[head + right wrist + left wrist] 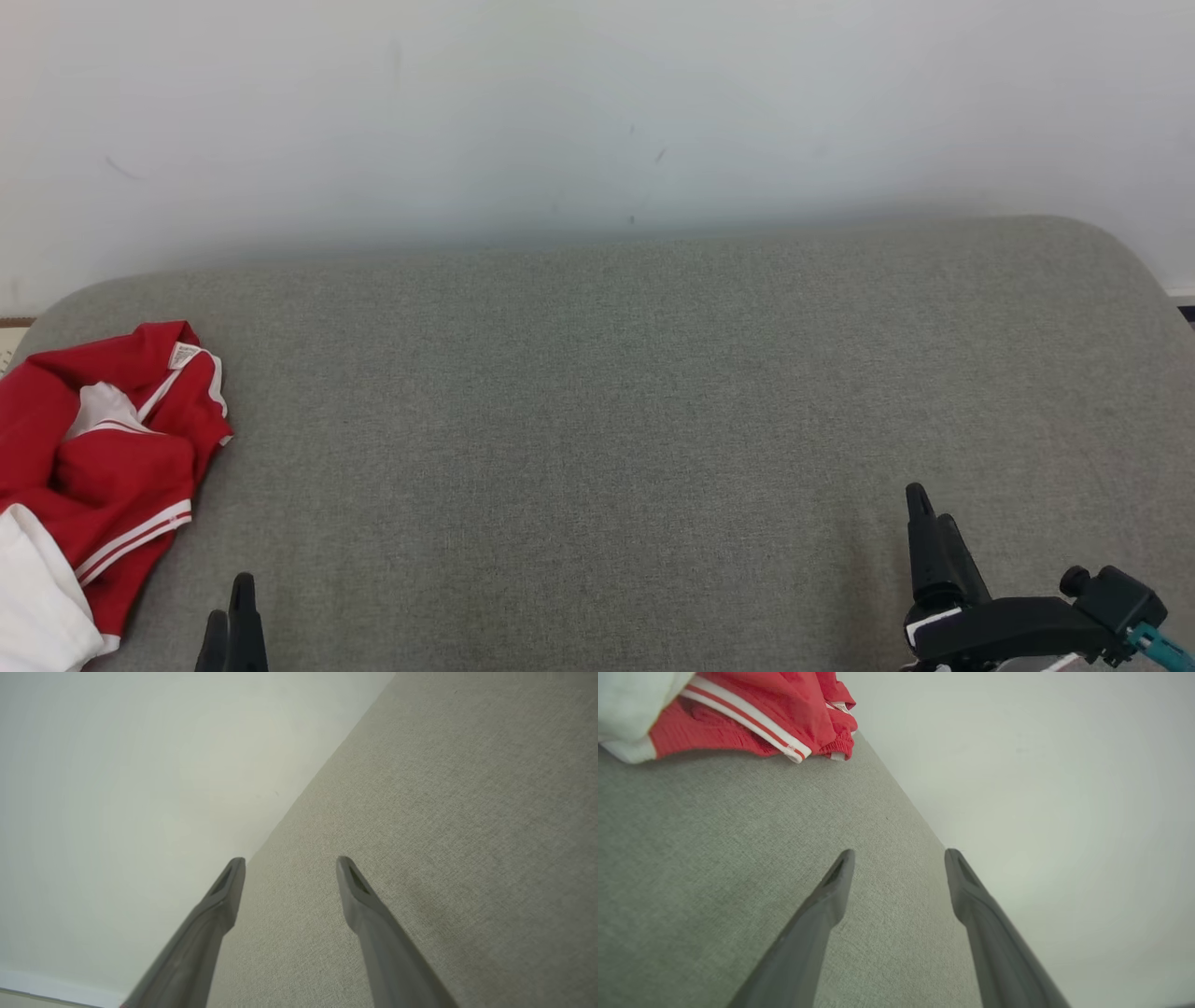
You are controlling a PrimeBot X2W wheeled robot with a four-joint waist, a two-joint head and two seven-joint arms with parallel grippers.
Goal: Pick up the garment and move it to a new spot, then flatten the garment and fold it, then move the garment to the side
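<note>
A crumpled red garment with white stripes and white panels point(112, 467) lies at the left end of the grey woven upholstered surface point(597, 420). The left gripper point(231, 602) is just beside it, not touching: fingers spread wide, holding nothing. The right gripper point(932, 504) is well apart at the lower right, also wide open and empty.

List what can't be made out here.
Red and white garment: head view, cut by the left and bottom edges; crumpled, so its type is unclear. Left wrist view, cut by the top edge.
Garment label: head view, too small to read.
Left tool: head view, bottom edge cuts all but the fingertips.
</note>
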